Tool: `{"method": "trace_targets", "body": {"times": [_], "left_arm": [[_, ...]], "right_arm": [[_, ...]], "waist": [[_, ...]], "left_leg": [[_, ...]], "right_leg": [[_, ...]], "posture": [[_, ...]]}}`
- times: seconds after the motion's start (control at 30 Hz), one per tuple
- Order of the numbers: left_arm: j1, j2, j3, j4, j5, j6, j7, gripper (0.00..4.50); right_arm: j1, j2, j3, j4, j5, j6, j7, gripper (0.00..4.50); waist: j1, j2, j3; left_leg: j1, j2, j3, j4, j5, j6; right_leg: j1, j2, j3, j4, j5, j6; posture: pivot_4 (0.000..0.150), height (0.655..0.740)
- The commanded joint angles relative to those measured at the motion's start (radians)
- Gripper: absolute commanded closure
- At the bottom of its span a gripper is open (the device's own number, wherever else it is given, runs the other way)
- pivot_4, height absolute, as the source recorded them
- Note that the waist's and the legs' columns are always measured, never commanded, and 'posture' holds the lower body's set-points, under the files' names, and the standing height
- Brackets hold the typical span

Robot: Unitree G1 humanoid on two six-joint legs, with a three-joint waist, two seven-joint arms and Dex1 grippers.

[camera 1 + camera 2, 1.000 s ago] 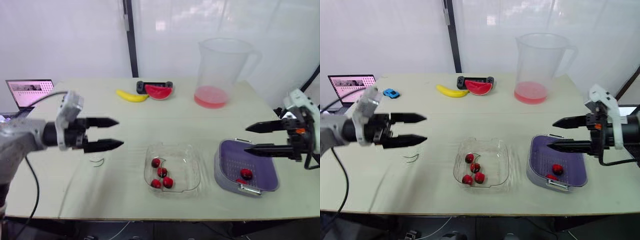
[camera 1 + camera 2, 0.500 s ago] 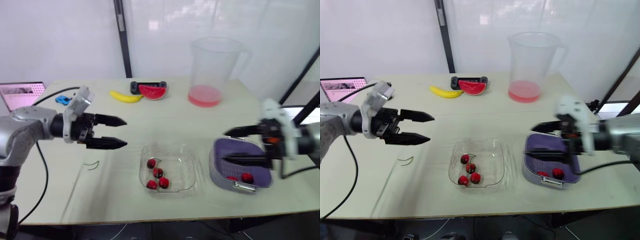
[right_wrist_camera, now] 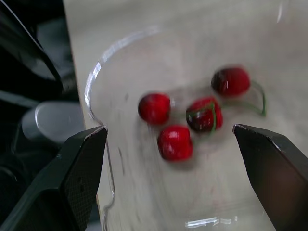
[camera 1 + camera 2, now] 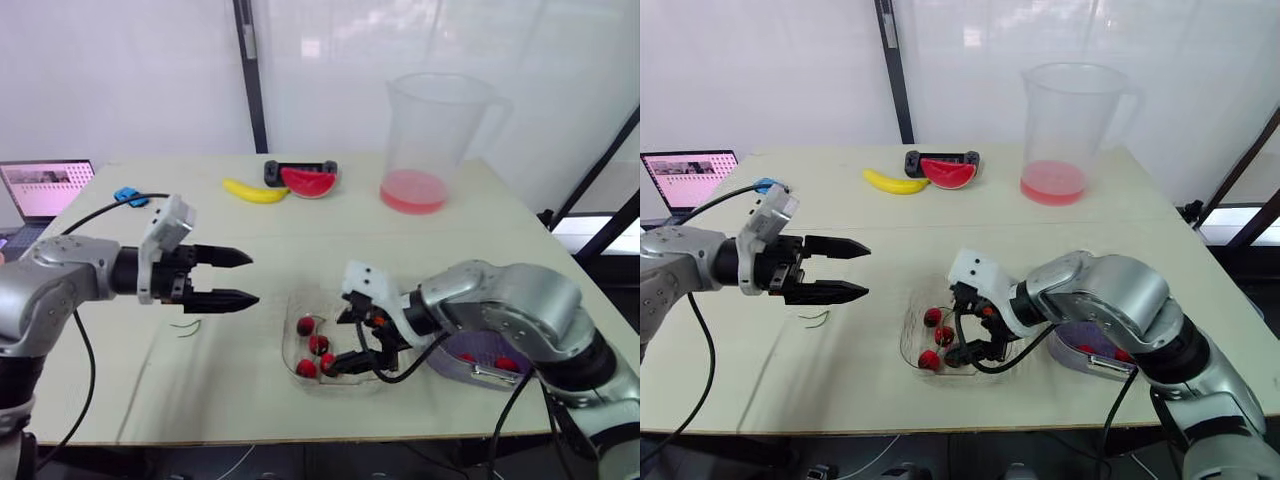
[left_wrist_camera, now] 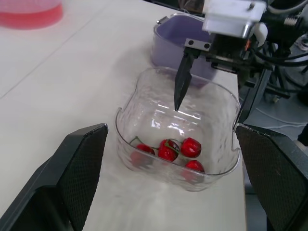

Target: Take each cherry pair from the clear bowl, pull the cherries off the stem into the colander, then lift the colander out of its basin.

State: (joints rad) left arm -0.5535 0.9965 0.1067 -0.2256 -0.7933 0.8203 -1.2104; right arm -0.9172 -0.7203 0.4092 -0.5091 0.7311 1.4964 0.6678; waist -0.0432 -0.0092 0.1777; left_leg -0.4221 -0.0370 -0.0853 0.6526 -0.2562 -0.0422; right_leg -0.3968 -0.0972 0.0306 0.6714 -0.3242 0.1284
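- Four cherries are seen in clear bowl, lower centre of frame.
- R gripper is held at the bowl, right by the cherries, w/ fingers spread wide; nothing is gripped.
- Colander, w/ red cherries inside, is partly hidden behind R arm, lower right.
- L gripper is held centre-left, apart from bowl, fingers open, empty.
- Loose stem is seen on table below it.

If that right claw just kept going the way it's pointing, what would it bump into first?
Most likely the cherries in the clear bowl. The right gripper is open and angled down into the bowl, with the cherries straight ahead of its fingers. Depth is hard to judge, so it might touch the bowl's floor first.
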Motion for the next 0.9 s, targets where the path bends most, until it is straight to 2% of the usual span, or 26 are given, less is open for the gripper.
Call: {"method": "trace_targets", "body": {"times": [0.03,0.47,0.5,0.53,0.6,0.9], "left_arm": [[-0.004,0.013,0.046,-0.037,0.011,-0.020,0.027,0.06],[-0.012,0.011,0.074,-0.063,0.033,-0.059,0.073,0.06],[-0.011,0.015,0.060,-0.059,0.068,-0.083,0.082,0.00],[-0.011,0.017,0.050,-0.057,0.093,-0.099,0.090,0.00],[-0.020,0.009,0.052,-0.045,0.098,-0.108,0.096,0.00],[-0.067,-0.035,0.054,-0.037,0.064,-0.074,0.113,0.00]], "right_arm": [[-0.062,0.060,0.039,0.029,-0.020,0.110,-0.066,0.00],[-0.035,0.189,0.096,0.154,-0.053,0.118,-0.190,0.00],[-0.035,0.205,0.104,0.168,-0.056,0.118,-0.201,0.58],[-0.036,0.214,0.106,0.175,-0.055,0.118,-0.206,0.80],[-0.037,0.221,0.106,0.183,-0.038,0.118,-0.210,1.74],[-0.034,0.211,0.131,0.199,-0.043,0.118,-0.222,1.74]], "waist": [[-0.001,0.000,0.000],[-0.002,0.000,0.000],[-0.002,0.000,0.000],[-0.003,0.000,0.000],[-0.003,0.000,0.000],[-0.003,0.000,0.000]], "left_leg": [[0.000,0.000,0.000,0.000,0.000,0.000],[0.000,-0.001,0.000,0.000,0.000,0.000],[0.000,-0.001,0.000,0.000,0.000,0.000],[0.000,-0.001,0.000,-0.001,0.000,0.000],[0.000,-0.001,0.001,-0.001,0.000,0.000],[0.000,-0.001,0.001,0.000,0.000,0.000]], "right_leg": [[-0.001,0.000,0.000,0.001,0.000,0.000],[-0.002,0.000,0.000,0.004,0.000,0.000],[-0.003,0.000,0.000,0.005,0.000,0.000],[-0.003,0.000,0.000,0.005,0.000,0.000],[-0.005,0.000,0.000,0.008,0.000,0.000],[-0.006,0.000,0.000,0.010,0.000,0.000]], "posture": [[0.150,0.7400],[0.150,0.7400],[0.150,0.7400],[0.150,0.7400],[0.150,0.7400],[0.150,0.7400]]}}
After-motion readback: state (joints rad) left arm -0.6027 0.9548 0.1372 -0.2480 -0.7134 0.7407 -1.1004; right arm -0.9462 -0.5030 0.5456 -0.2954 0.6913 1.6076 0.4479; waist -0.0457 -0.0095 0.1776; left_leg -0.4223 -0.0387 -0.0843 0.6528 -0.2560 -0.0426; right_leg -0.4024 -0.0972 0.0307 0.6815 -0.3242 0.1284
